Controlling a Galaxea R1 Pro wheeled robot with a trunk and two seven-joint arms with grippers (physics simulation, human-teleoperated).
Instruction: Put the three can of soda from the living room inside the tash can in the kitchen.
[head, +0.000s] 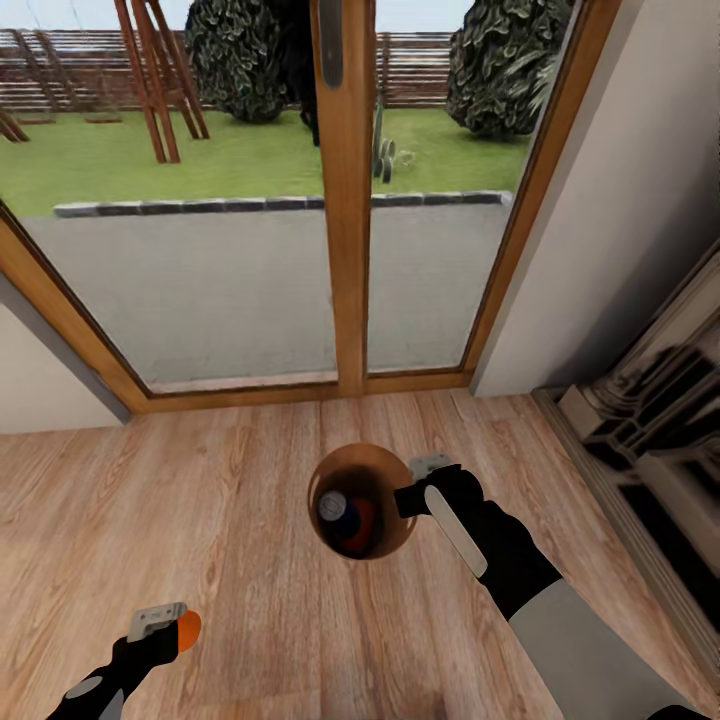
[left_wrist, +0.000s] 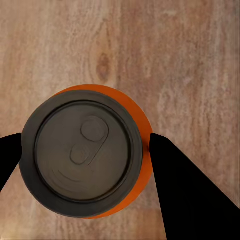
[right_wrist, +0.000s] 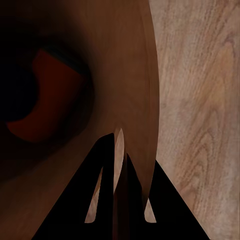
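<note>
My right gripper is shut on the rim of the trash can, a round bucket with a copper-brown inside, held above the wood floor. Inside it lie a blue soda can and an orange soda can. The right wrist view looks into the bucket, where the orange can shows dimly. My left gripper is shut on the third, orange soda can low at the left. In the left wrist view its dark top sits between the two fingers.
Wood-framed glass doors stand straight ahead, with a garden beyond. The dark ornate fireplace surround runs along the right. A white wall is at the left. Wood floor stretches under both arms.
</note>
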